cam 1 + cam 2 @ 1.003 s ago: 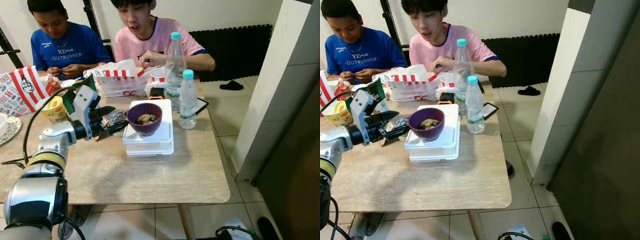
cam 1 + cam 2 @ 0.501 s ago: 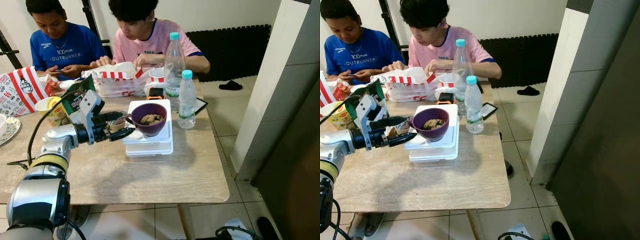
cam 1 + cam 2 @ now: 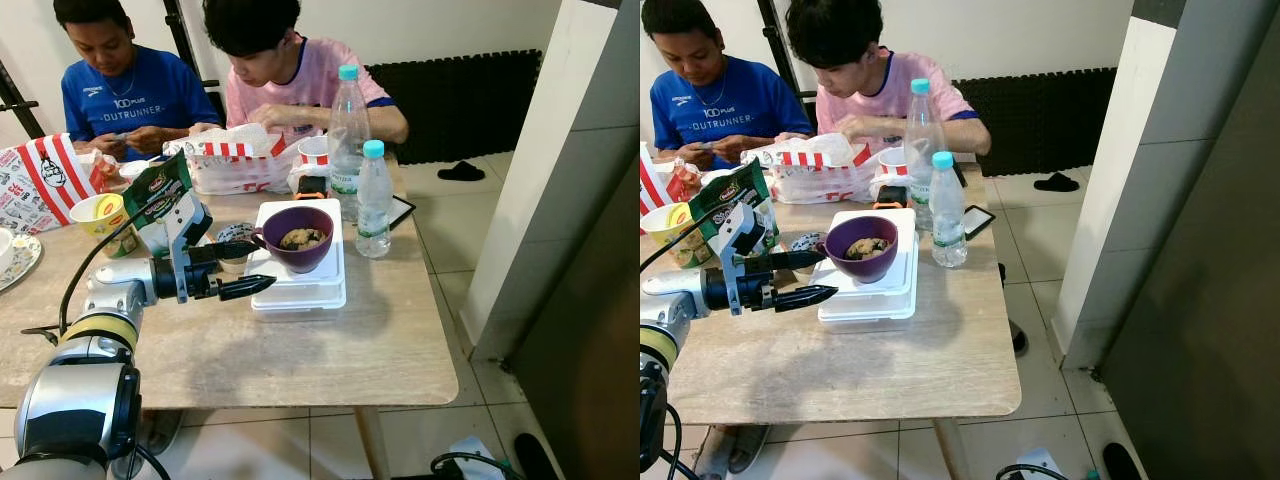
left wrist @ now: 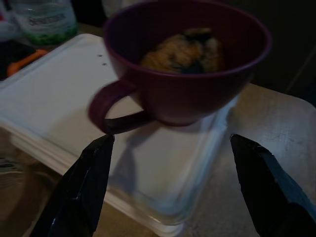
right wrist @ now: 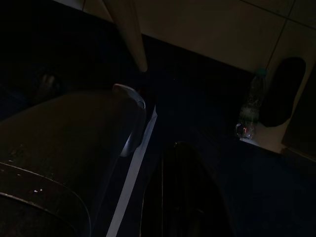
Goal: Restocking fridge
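Note:
A purple cup [image 3: 298, 238] holding some food stands on a stack of white lidded containers [image 3: 302, 290] in the middle of the table. Its handle [image 4: 105, 112] points toward my left gripper [image 3: 259, 267]. That gripper is open and hovers just left of the containers, level with the cup's handle, touching nothing. In the left wrist view the two black fingers [image 4: 81, 192] stand wide apart, with the cup [image 4: 190, 74] straight ahead between them. The right wrist view is very dark, with tiled floor and the right arm hanging idle.
Two water bottles [image 3: 374, 200] stand right of the cup, with a phone [image 3: 403, 210] beside them. A green packet [image 3: 158, 198], a yellow cup [image 3: 100, 213] and a small tub [image 3: 234, 238] sit behind my arm. Two people eat at the table's far side. A white pillar [image 3: 560, 170] stands to the right.
My left gripper has come down and nearer along the cup's left side, toward the containers' edge. The person in pink has bent the head lower.

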Robot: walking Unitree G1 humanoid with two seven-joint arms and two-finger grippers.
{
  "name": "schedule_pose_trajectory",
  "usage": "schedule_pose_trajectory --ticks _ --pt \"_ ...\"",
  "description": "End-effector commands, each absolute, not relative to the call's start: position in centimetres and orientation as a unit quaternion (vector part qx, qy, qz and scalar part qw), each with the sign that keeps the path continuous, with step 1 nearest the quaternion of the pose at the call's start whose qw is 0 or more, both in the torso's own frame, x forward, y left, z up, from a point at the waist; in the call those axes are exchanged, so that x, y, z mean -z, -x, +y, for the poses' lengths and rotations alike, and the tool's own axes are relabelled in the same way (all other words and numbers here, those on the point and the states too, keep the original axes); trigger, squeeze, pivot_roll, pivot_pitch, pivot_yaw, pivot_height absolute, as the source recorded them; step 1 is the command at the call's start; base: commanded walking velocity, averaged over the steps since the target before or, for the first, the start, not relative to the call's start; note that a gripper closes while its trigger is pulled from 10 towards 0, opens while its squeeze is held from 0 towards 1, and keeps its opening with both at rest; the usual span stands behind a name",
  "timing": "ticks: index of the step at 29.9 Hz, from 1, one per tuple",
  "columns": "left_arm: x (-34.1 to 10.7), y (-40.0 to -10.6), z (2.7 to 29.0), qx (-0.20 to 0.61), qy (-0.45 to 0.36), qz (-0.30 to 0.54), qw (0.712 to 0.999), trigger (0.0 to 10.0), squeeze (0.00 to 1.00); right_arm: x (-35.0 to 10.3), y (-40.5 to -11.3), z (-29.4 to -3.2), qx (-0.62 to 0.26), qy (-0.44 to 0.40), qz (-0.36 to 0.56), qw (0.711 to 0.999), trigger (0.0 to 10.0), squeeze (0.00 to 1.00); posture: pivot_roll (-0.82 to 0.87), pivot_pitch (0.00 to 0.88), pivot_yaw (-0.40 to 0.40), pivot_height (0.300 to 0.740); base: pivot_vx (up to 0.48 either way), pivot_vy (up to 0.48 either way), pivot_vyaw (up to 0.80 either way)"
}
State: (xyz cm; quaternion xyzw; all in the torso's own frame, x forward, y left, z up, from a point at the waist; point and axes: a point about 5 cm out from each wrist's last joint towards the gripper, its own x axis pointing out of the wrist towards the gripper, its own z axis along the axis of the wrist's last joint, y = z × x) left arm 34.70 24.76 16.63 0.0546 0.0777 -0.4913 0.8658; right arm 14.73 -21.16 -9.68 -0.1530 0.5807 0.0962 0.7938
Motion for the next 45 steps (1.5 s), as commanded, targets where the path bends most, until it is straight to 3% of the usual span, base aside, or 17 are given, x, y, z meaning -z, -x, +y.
schedule_pose_trajectory --ticks 1,12,27,35,45 --pt "-17.1 -34.9 24.8 0.488 -0.061 0.066 0.868 10.0 0.0 9.7 -14.8 -21.0 -0.099 0.156 0.579 0.794 10.0 0.0 -0.02 0.0 0.061 0.74 0.0 0.0 0.0" --pt "-18.4 -35.3 25.3 0.468 -0.061 0.041 0.881 10.0 0.0 9.7 -14.8 -21.1 -0.102 0.159 0.58 0.792 10.0 0.0 -0.03 0.0 0.056 0.74 0.0 0.0 0.0" --pt "-19.3 -34.7 25.2 0.544 -0.066 0.054 0.835 10.0 0.0 9.7 -14.1 -22.1 -0.123 0.188 0.594 0.772 10.0 0.0 -0.03 0.06 0.045 0.74 0.0 0.0 0.0" --pt "-19.1 -34.5 25.3 0.543 -0.061 0.048 0.836 10.0 0.0 9.8 -13.9 -22.1 -0.121 0.186 0.593 0.774 10.0 0.0 -0.04 0.064 0.05 0.74 0.0 0.0 0.0" --pt "-18.5 -35.1 24.4 0.503 -0.053 0.016 0.863 10.0 0.0 9.7 -14.2 -22.1 -0.125 0.189 0.588 0.777 10.0 0.0 -0.03 0.073 0.049 0.74 0.0 0.0 0.0"
